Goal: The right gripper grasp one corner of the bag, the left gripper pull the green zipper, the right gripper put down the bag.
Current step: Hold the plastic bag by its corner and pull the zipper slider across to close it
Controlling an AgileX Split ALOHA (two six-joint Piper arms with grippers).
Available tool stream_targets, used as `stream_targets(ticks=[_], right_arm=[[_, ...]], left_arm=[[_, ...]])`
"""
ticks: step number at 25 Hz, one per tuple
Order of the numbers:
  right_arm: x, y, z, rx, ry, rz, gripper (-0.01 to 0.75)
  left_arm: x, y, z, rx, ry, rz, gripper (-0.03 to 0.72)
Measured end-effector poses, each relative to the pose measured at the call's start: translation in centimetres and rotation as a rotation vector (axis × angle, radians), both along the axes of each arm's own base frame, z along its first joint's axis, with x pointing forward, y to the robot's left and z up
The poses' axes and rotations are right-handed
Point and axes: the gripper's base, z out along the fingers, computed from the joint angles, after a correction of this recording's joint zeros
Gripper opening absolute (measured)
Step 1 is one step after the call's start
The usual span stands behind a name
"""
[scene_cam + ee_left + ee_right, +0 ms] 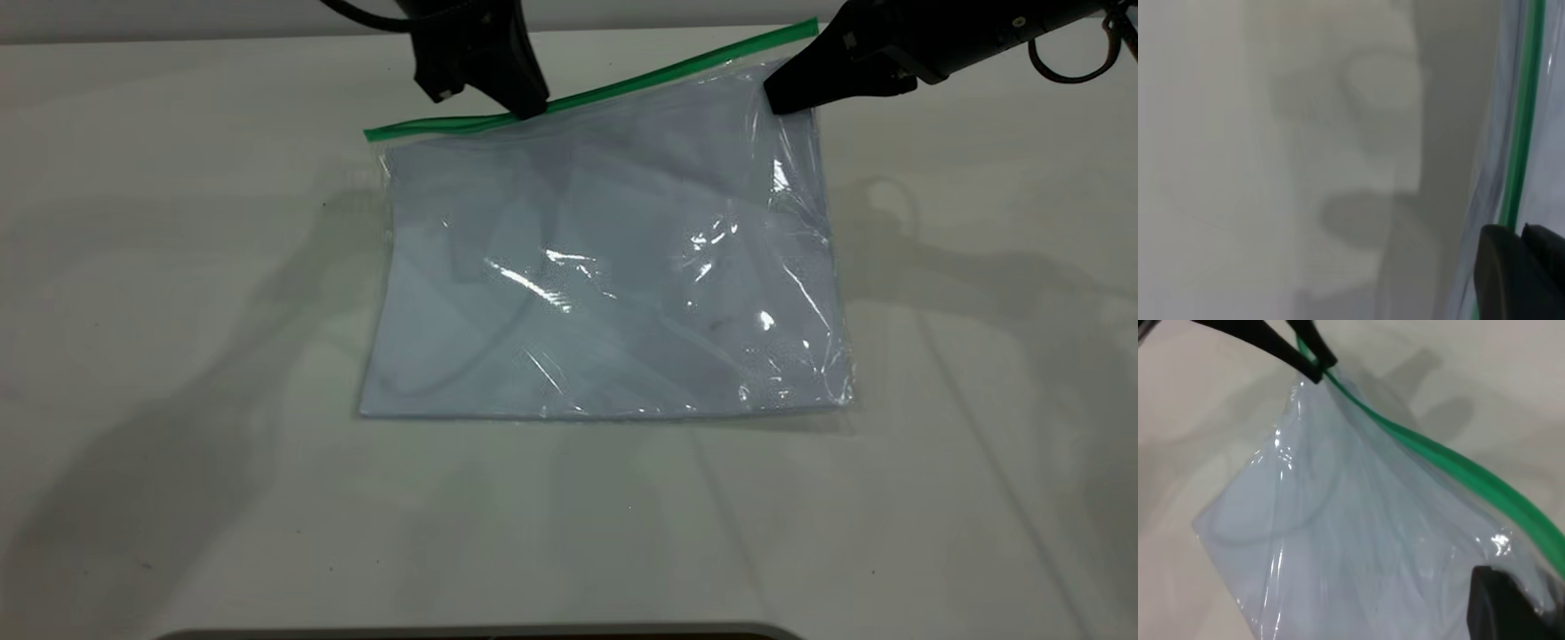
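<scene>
Lying on the white bench (178,356), the bag (613,284) has its green-tipped corner (796,44) raised, pinched by the right gripper (778,98). Midway along the green zipper (622,87), the left gripper (532,108) is pressed together on the strip.

Pale, matte worktop (178,356), crossed by soft grey shadows. Carries 1 bag (613,293): clear, rectangular, with bluish-white sheets inside. Lies flat along the edge farthest from the green zipper (622,87); lifted off the worktop toward that zipper edge. Bare surface on all sides of the bag. Dark curved rim (480,633) well beyond the bag's flat edge.
</scene>
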Motion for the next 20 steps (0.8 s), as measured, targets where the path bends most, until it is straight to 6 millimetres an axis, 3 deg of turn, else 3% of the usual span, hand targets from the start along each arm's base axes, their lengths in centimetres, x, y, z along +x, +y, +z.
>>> stream_targets(ticks=[12,20], right_arm=[[0.1,-0.6,0.0,-0.002,0.0,-0.016,0.034],[0.1,-0.6,0.0,-0.003,-0.001,-0.015,0.034]], left_arm=[[0.9,4.3,-0.2,0.025,0.089,0.079,0.04],[1.2,6.2,-1.4,0.058,0.128,0.105,0.04]])
